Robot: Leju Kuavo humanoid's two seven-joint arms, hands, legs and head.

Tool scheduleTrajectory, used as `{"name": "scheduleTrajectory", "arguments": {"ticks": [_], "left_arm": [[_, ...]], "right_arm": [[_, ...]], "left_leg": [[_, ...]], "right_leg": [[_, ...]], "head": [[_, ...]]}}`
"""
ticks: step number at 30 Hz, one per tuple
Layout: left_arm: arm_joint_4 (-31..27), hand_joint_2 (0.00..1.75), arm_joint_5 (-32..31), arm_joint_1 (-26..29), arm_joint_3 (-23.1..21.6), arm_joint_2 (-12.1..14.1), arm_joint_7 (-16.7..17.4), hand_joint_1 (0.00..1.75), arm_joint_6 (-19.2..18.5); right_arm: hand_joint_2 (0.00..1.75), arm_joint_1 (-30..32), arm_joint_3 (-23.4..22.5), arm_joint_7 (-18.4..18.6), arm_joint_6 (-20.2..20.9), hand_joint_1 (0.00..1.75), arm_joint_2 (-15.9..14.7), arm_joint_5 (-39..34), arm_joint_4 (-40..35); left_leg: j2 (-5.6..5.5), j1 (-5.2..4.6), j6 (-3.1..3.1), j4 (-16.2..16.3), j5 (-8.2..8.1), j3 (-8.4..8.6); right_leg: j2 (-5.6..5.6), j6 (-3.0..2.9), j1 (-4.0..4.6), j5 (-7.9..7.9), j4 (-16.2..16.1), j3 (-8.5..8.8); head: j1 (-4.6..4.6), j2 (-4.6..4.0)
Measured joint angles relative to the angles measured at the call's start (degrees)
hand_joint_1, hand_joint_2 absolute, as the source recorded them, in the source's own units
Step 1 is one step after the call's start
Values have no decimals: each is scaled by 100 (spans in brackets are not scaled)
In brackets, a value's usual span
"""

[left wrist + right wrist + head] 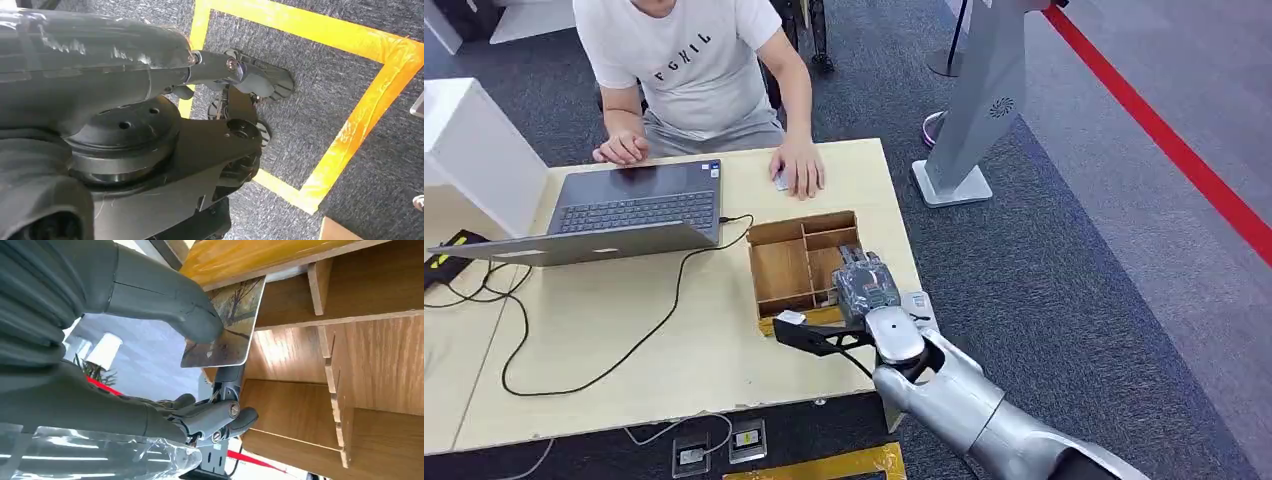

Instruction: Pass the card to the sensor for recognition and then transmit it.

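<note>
A picture card point(235, 315) stands at the edge of a compartment of the wooden divided box point(796, 262). My right hand point(864, 283) reaches over the box's right side from the front. In the right wrist view its thumb point(165, 300) presses on the card's face and a finger point(231, 376) backs it from behind, so the card is pinched. The other fingers point(220, 417) curl beneath it. My left hand point(100, 55) hangs at my side over the carpet, its fingers point(250, 77) stretched out and holding nothing. A small pale device point(917, 302) lies at the table's right edge beside my right hand.
A person sits at the far side of the table point(624, 340), one hand on a mouse point(780, 180), behind an open laptop point(614, 215). Black cables point(654, 330) trail across the table. A grey stand point(979, 110) rises on the carpet to the right. Yellow tape point(370, 100) marks the floor.
</note>
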Motion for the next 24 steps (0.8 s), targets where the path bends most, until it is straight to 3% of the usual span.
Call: {"name": "scheduleTrajectory", "arguments": {"ticks": [11, 20, 24], "left_arm": [[0, 0, -20, 0, 0, 17, 0, 0, -4], [0, 0, -17, 0, 0, 22, 0, 0, -2], [0, 0, -26, 1, 0, 24, 0, 0, 4]], "right_arm": [[175, -2, 0, -42, -28, 175, 0, -39, 26], [175, -73, -7, 28, -291, 175, -2, 101, 22], [175, -147, -13, 265, -542, 175, -20, 549, -149]], "left_leg": [[0, 0, 0, 0, 0, 0], [0, 0, 0, 0, 0, 0], [1, 0, 0, 0, 0, 0]], "right_leg": [[0, 0, 0, 0, 0, 0], [0, 0, 0, 0, 0, 0], [0, 0, 0, 1, 2, -1]], "head": [[2, -2], [2, -2], [2, -2]]}}
